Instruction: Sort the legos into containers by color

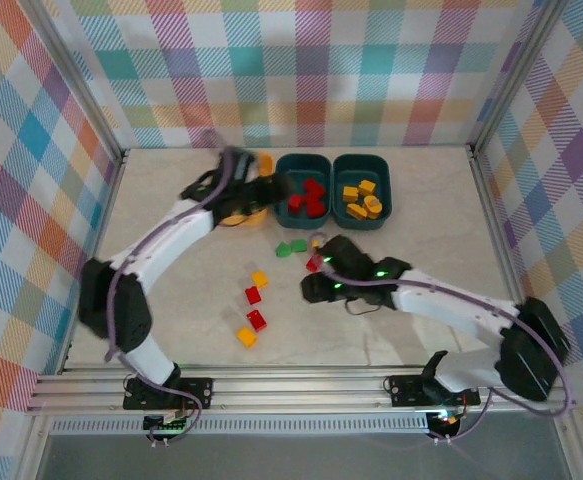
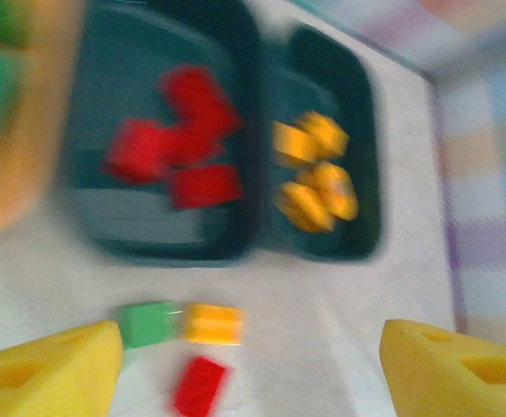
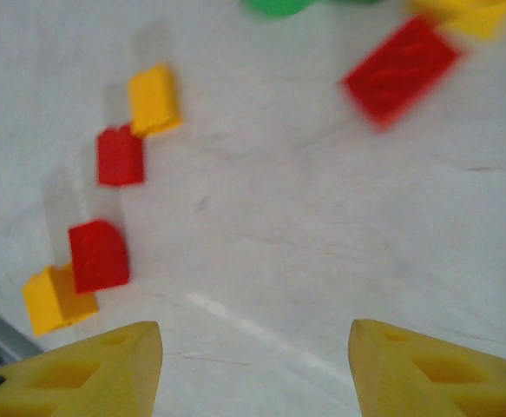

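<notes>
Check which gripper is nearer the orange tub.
Left. The left gripper is over the right edge of the orange tub; the right gripper is mid-table, well clear.

Pretty clearly a robotics lab test cell, not anybody's home. The pale stone-look surface [image 1: 421, 230] is boxed in on three sides by pastel plaid backdrop panels [image 1: 321, 70] hung on aluminium posts [image 1: 76, 80]. A slotted metal rail [image 1: 301, 385] runs along the near edge with two white arms [image 1: 171, 235] bolted to it. The props are just toy bricks [image 1: 256, 320] and plastic tubs [image 1: 363, 185].
</notes>
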Motion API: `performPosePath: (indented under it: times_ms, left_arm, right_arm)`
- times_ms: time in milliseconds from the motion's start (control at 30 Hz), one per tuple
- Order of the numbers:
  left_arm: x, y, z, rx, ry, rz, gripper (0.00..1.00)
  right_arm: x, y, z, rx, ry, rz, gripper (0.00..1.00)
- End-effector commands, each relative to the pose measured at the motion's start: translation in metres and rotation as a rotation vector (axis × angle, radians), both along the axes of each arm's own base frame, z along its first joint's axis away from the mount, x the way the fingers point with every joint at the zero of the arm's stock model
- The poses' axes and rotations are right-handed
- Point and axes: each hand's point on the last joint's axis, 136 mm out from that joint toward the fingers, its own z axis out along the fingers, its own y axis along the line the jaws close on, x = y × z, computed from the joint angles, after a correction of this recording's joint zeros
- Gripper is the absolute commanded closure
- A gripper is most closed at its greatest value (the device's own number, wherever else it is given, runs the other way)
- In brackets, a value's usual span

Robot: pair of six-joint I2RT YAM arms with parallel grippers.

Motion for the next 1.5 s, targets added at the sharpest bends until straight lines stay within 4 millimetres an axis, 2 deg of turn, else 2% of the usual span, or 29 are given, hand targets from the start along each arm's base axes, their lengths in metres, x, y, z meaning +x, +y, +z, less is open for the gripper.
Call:
performPosePath:
  times_ms: [0,67,167,267,367,633,1000,1167,1467]
  left_arm:
    - [-0.034,0.086,-0.086,-0.023,0.250,0.308,0.22]
    - [-0.065,0.124,-0.116,-0.016,0.338,0.390,0.22]
    - [-0.106,0.160,-0.140,0.004,0.406,0.467,0.21]
    - [-0.128,0.182,-0.143,-0.002,0.410,0.520,0.18]
    - [-0.136,0.193,-0.140,-0.016,0.388,0.546,0.16]
    - [-0.135,0.191,-0.139,-0.024,0.381,0.513,0.15]
    - [-0.137,0.190,-0.143,-0.022,0.380,0.503,0.15]
    - [-0.141,0.190,-0.145,-0.024,0.383,0.501,0.14]
    - [-0.145,0.193,-0.141,-0.007,0.375,0.503,0.14]
  right_arm:
    - [-0.016,0.042,-0.005,-0.109,-0.081,0.135,0.42]
    - [-0.030,0.072,-0.011,-0.160,-0.098,0.226,0.44]
    - [-0.052,0.112,-0.020,-0.205,-0.108,0.345,0.47]
    - [-0.067,0.138,-0.030,-0.218,-0.088,0.413,0.48]
    - [-0.076,0.151,-0.041,-0.226,-0.054,0.442,0.49]
    - [-0.084,0.158,-0.066,-0.300,-0.019,0.461,0.51]
    - [-0.091,0.162,-0.076,-0.323,-0.006,0.482,0.53]
    - [-0.094,0.169,-0.079,-0.306,0.008,0.497,0.54]
    - [-0.081,0.169,-0.100,-0.393,-0.028,0.474,0.60]
